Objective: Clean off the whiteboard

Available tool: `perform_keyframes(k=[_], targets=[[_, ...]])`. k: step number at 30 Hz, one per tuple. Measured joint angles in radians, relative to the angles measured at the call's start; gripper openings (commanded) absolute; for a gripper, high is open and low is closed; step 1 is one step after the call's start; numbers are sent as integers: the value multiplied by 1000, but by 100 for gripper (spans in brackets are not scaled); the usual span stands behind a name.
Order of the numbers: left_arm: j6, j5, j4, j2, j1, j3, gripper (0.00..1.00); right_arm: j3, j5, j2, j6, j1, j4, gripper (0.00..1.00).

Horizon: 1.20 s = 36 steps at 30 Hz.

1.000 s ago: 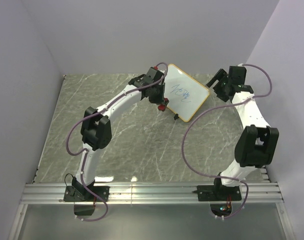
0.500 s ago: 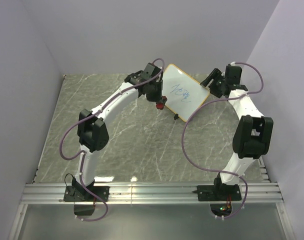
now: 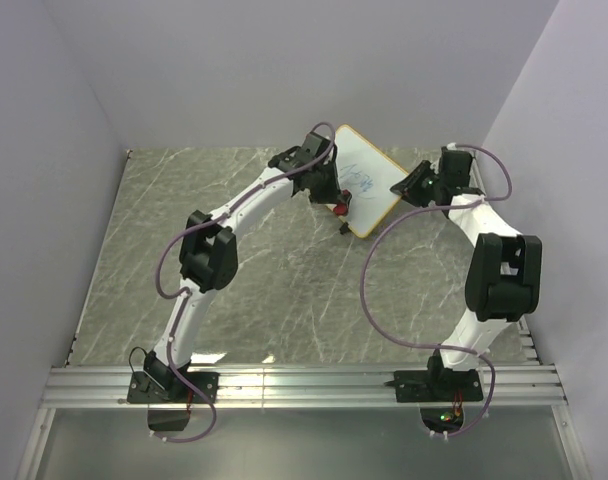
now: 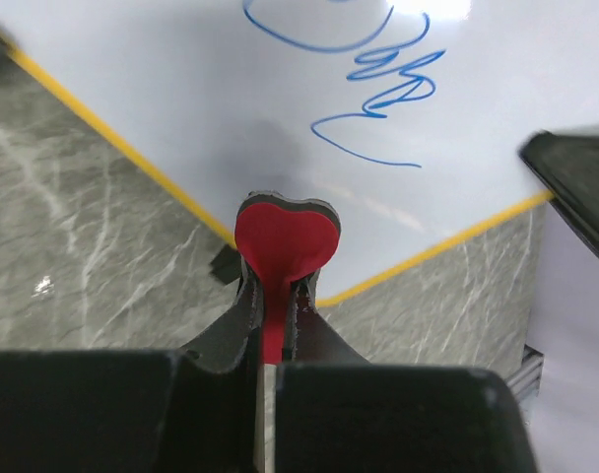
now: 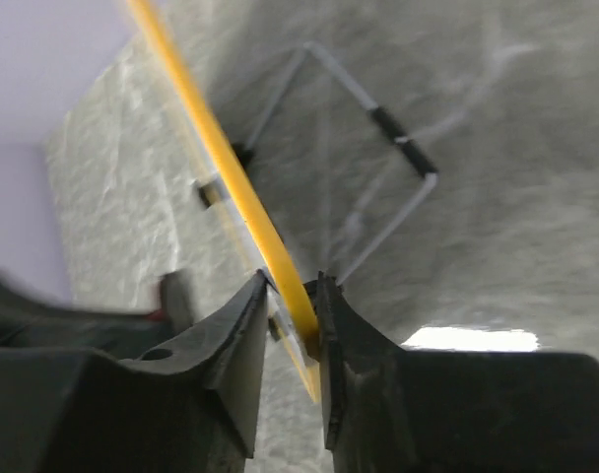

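Observation:
The whiteboard (image 3: 369, 180) stands tilted at the back of the table, white with a yellow frame and blue marks (image 4: 378, 79). My left gripper (image 3: 338, 203) is at the board's lower left edge, shut on the red-and-black eraser (image 4: 285, 236), whose red face sits just over the board's lower corner. In the left wrist view the whiteboard (image 4: 181, 89) fills the top. My right gripper (image 3: 400, 187) is at the board's right edge. In the right wrist view that gripper (image 5: 292, 296) pinches the yellow frame (image 5: 231, 168) between its fingers.
The grey marble table (image 3: 264, 280) lies in front of both arms. A thin wire stand (image 5: 398, 138) props the board from behind. Pale grey walls close the back and both sides. An aluminium rail (image 3: 304, 385) runs along the near edge. Purple cables loop off both arms.
The right gripper moved left to the board's right edge and closed on the frame. The left gripper carried the eraser rightwards, closer to the blue marks.

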Motion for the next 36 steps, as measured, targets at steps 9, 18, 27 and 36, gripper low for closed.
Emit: perform_keyframes(k=[9,18,27,36], targets=[[-24,46,119,36,3,-1,0,-15,34,-129,-26,92,-96,17],[11,17,204,32,-24,-75,0,-251,69,-315,-34,142,-138,1],[11,-34,211,-1,-98,-113,0,-285,92,-316,-21,151,-184,0],[4,-3,270,-84,-157,-217,0,-259,97,-304,-17,171,-203,0]])
